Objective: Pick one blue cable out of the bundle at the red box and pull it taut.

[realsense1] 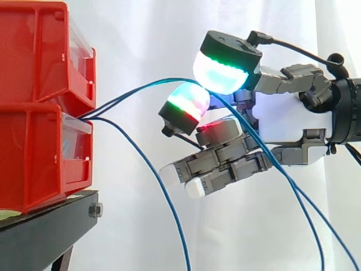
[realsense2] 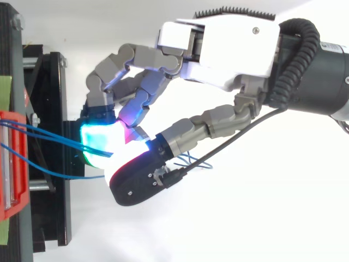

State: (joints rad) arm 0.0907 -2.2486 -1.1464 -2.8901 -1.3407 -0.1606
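Side view: two red bins (realsense1: 34, 56) sit stacked at the left on a black stand (realsense1: 39, 231). The hand (realsense1: 282, 118) reaches in from the right. Two blue cables (realsense1: 121, 97) rise from between the bins and pass between two glowing fingertips (realsense1: 189, 101) that pinch together on them. From there the cables trail down to the right. A third cable (realsense1: 163, 192) hangs loose, just left of the tips of the hand's lower fingers.

Top view: the blue cables (realsense2: 49, 136) run rightward from the red bin (realsense2: 11, 164) into the closed pads. The hand's (realsense2: 229, 49) other fingers are curled.
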